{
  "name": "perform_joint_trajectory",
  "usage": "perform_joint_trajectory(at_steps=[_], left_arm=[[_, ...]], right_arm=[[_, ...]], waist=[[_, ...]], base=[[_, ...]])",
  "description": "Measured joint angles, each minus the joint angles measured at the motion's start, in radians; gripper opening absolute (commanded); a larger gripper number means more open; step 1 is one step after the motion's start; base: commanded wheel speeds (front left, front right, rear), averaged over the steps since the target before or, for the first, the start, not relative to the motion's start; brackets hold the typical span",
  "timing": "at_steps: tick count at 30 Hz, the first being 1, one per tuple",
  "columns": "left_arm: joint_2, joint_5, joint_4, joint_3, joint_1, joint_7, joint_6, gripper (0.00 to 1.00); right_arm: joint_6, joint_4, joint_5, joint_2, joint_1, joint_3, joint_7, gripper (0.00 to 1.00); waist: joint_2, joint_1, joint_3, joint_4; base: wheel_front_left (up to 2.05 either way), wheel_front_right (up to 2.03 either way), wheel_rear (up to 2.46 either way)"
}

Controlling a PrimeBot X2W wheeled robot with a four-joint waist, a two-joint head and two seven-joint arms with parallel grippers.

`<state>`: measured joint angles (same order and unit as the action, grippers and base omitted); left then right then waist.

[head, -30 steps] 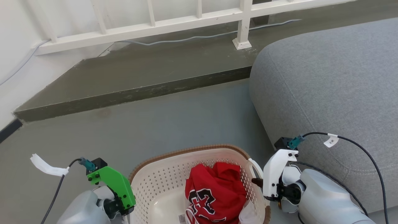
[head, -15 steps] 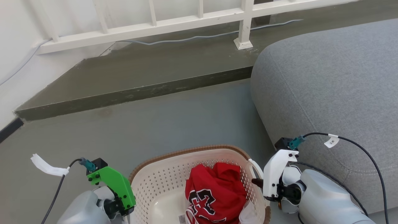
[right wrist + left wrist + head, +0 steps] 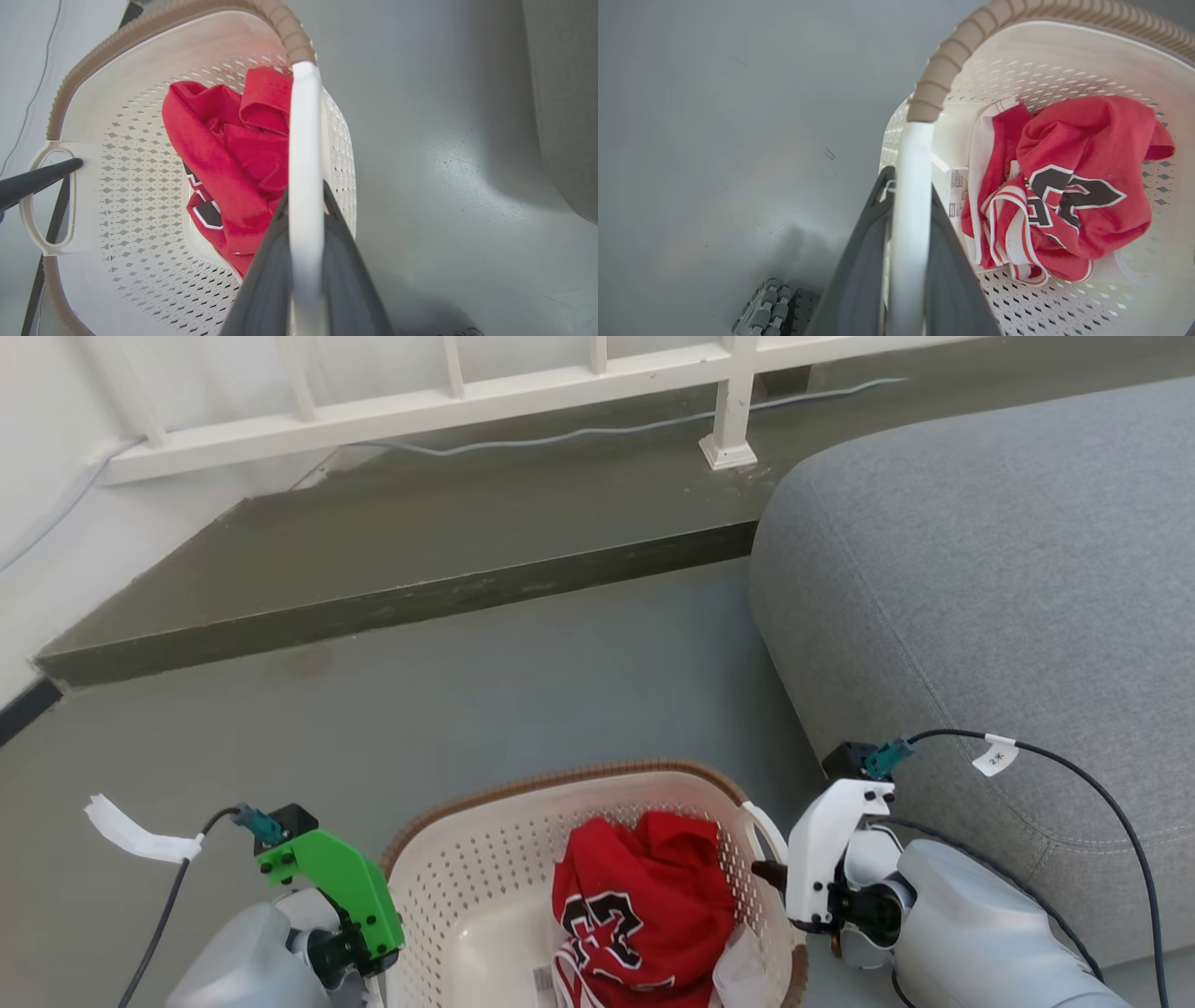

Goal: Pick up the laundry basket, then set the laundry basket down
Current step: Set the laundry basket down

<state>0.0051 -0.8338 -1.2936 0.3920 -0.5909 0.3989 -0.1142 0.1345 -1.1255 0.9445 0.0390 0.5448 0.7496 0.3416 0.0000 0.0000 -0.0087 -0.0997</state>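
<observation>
1. Grey floor [image 3: 467,709] lies before me, sofa [image 3: 980,569] at my right.
2. Basket [image 3: 485,868], red jersey [image 3: 635,905] inside, is between my arms.
3. Left claw [image 3: 909,186] and right claw [image 3: 306,198] each clamp a white handle [image 3: 304,116].

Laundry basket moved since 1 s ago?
Cannot tell. The head view itself shifted; the laundry basket keeps nearly the same gap to the step.
</observation>
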Motion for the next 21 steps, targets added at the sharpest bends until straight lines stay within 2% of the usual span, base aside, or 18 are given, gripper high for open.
perform_joint_trajectory(at_steps=[10,21], left_arm=[[0.012,0.019,0.037,0.016,-0.027,-0.084,0.000,0.00],[0.008,0.074,0.094,0.043,-0.071,-0.272,0.025,0.00]], right_arm=[[0.000,0.023,-0.004,0.005,0.025,0.012,-0.070,0.00],[0.000,0.029,-0.051,0.022,0.094,0.031,-0.188,0.00]], waist=[[0.0000,0.0000,0.049,0.001],[0.0000,0.0000,0.141,0.010]], base=[[0.00,0.00,0.00],[0.00,0.00,0.00]])
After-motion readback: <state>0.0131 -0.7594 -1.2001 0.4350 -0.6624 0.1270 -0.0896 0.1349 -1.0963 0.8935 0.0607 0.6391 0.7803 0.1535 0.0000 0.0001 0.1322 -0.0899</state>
